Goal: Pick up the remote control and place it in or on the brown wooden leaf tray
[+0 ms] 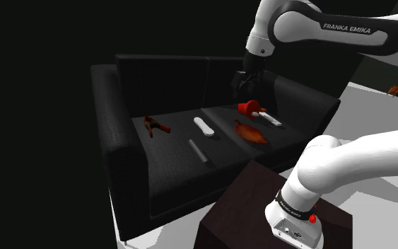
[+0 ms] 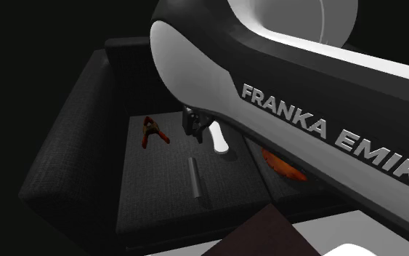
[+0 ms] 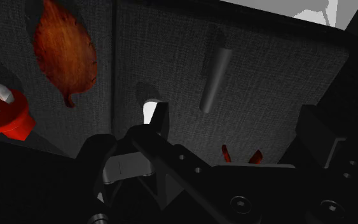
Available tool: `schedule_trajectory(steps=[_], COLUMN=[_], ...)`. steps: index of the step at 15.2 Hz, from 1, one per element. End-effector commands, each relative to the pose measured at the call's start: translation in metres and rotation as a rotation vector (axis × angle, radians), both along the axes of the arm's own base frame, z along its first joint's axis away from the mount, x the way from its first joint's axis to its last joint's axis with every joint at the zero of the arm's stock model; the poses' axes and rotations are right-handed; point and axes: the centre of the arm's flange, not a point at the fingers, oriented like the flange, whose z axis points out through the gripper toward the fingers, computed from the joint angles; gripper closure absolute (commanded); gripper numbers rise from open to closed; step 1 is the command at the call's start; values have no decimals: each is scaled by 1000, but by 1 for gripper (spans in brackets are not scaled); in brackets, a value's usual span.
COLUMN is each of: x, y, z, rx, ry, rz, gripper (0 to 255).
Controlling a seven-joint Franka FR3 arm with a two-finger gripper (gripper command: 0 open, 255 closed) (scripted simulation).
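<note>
The gripper [image 1: 245,83] hangs above the black sofa [image 1: 112,134] with its fingers spread, holding nothing. The white remote control [image 1: 203,126] lies flat on the seat cushion below. It is not between the fingers but just outside one fingertip, which partly hides it in the wrist view. Its long axis seems to run across the closing line, so a sideways shift and a descent should suffice. The brown leaf tray [image 1: 250,133] lies farther out, past that same finger.

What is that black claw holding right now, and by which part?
Nothing. The gripper hangs above the sofa, its fingers apart with nothing clasped between them; the loose things all lie on the seat below.
</note>
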Motion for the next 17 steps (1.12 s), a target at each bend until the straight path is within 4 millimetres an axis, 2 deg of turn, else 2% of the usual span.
schedule_trajectory(steps=[1, 17], x=[0, 137], y=[0, -102], z=[0, -134], rx=[0, 38], ry=[0, 40], rz=[0, -51], gripper=[0, 0])
